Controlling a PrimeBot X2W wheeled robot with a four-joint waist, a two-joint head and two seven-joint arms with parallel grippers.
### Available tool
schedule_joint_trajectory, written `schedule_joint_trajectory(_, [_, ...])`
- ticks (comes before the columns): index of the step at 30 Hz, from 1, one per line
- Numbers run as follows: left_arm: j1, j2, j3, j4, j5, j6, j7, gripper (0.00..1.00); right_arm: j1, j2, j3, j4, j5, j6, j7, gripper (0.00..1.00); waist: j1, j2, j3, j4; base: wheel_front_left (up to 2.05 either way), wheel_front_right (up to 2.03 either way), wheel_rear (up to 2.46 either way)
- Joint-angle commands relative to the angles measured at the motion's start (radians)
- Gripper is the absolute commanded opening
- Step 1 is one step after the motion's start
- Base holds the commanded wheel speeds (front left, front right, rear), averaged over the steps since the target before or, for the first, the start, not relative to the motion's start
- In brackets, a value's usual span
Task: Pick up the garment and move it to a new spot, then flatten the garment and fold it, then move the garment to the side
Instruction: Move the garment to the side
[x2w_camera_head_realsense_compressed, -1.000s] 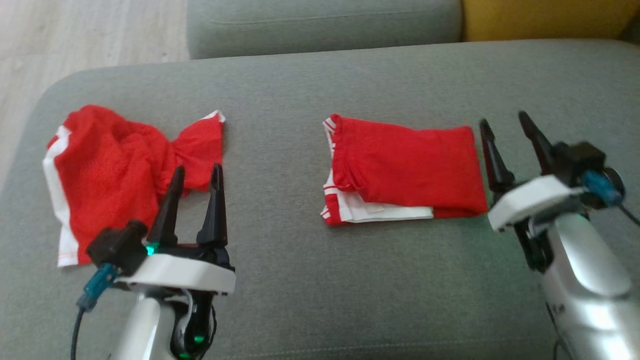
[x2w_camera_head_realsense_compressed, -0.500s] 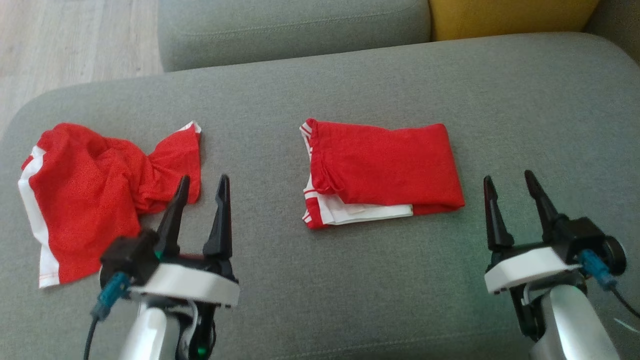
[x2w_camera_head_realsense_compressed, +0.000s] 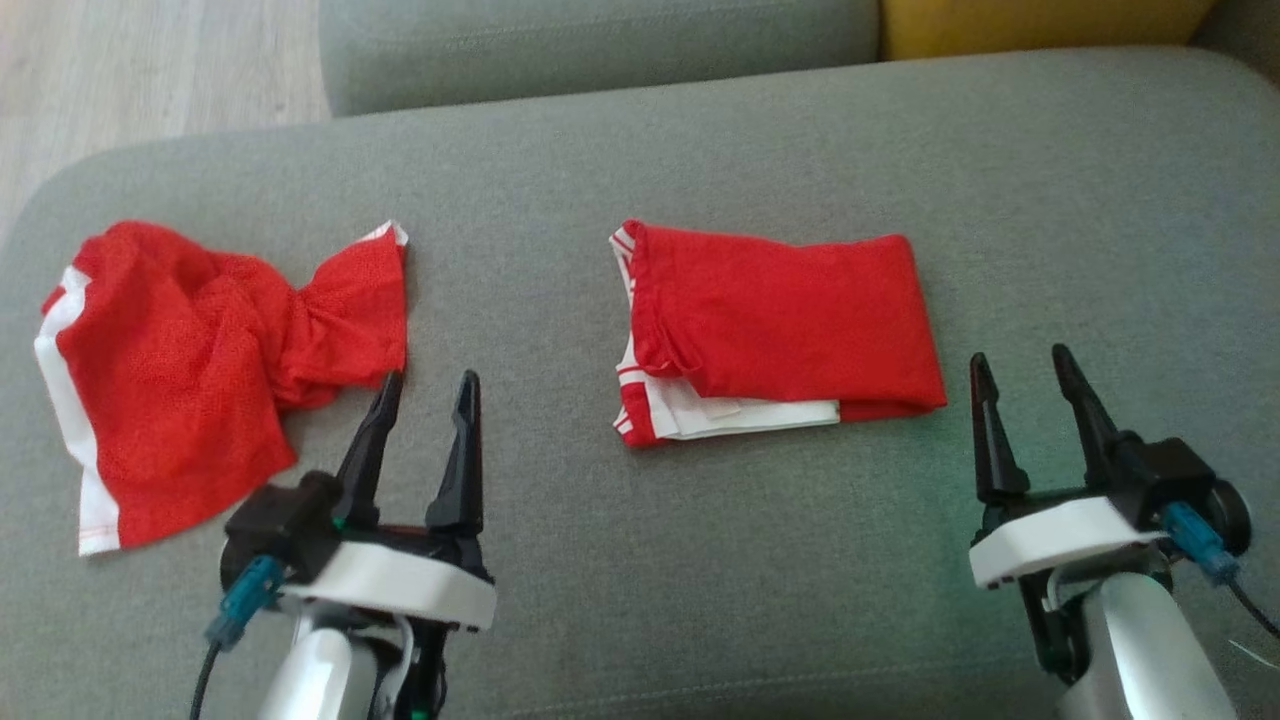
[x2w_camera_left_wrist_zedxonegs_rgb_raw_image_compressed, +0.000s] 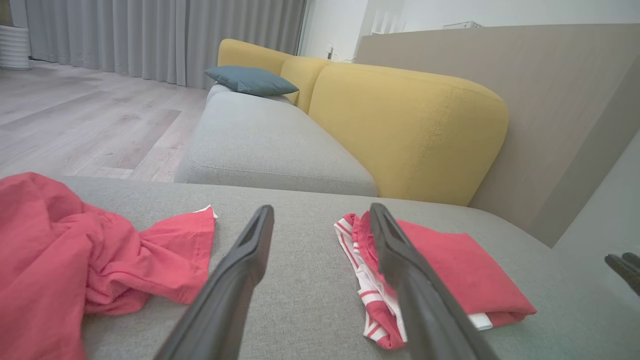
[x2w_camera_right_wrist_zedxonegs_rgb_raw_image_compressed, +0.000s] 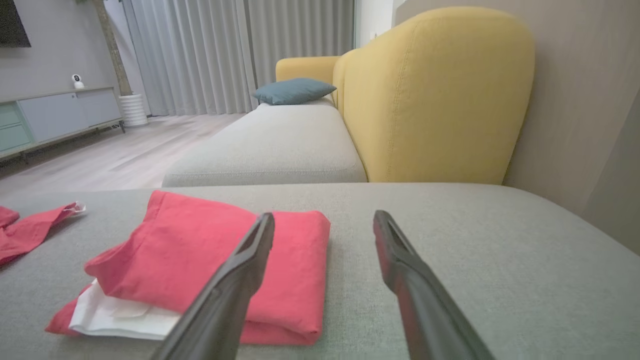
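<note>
A red garment with white trim (x2w_camera_head_realsense_compressed: 780, 325) (x2w_camera_left_wrist_zedxonegs_rgb_raw_image_compressed: 450, 270) (x2w_camera_right_wrist_zedxonegs_rgb_raw_image_compressed: 215, 260) lies folded into a neat rectangle at the middle of the grey cushion (x2w_camera_head_realsense_compressed: 700, 560). A second red garment with a white side stripe (x2w_camera_head_realsense_compressed: 200, 370) (x2w_camera_left_wrist_zedxonegs_rgb_raw_image_compressed: 75, 270) (x2w_camera_right_wrist_zedxonegs_rgb_raw_image_compressed: 30, 227) lies crumpled at the cushion's left. My left gripper (x2w_camera_head_realsense_compressed: 425, 385) (x2w_camera_left_wrist_zedxonegs_rgb_raw_image_compressed: 320, 212) hovers open just right of the crumpled garment, holding nothing. Open and empty too, my right gripper (x2w_camera_head_realsense_compressed: 1020, 360) (x2w_camera_right_wrist_zedxonegs_rgb_raw_image_compressed: 322, 220) sits just right of the folded garment's near corner.
Behind the cushion stands another grey seat (x2w_camera_head_realsense_compressed: 600, 40) (x2w_camera_left_wrist_zedxonegs_rgb_raw_image_compressed: 270, 145) with a yellow backrest (x2w_camera_head_realsense_compressed: 1040, 25) (x2w_camera_left_wrist_zedxonegs_rgb_raw_image_compressed: 410, 130) (x2w_camera_right_wrist_zedxonegs_rgb_raw_image_compressed: 430, 95) and a blue pillow (x2w_camera_left_wrist_zedxonegs_rgb_raw_image_compressed: 250, 80) (x2w_camera_right_wrist_zedxonegs_rgb_raw_image_compressed: 292, 90). Wooden floor (x2w_camera_head_realsense_compressed: 140, 70) lies beyond the cushion's far left edge.
My right gripper has drawn back from the folded garment's right edge toward me, still open. The left gripper shifted slightly right. The camera has moved too.
</note>
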Motion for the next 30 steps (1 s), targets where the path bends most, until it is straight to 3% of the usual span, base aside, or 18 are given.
schedule_joint_trajectory(1, [-0.061,0.007,0.02,-0.035,0.005,-0.001,-0.005,1.0,-0.056,-0.001,0.02,-0.001,0.008,-0.001,-0.002,1.0,0.0,-0.0001,0.022,0.015,0.0,0.0,0.0])
schedule_joint_trajectory(19, [-0.157,0.007,-0.043,-0.022,0.0,-0.005,-0.005,1.0,-0.319,-0.001,-0.056,0.281,0.184,-0.001,0.194,1.0,0.0,-0.0001,0.204,0.121,0.0,0.0,0.0])
schedule_joint_trajectory(30, [-0.203,0.007,-0.045,-0.025,0.002,0.002,-0.005,1.0,-0.411,-0.001,-0.03,0.387,0.176,-0.001,0.194,1.0,0.0,-0.0001,0.277,0.13,0.0,0.0,0.0])
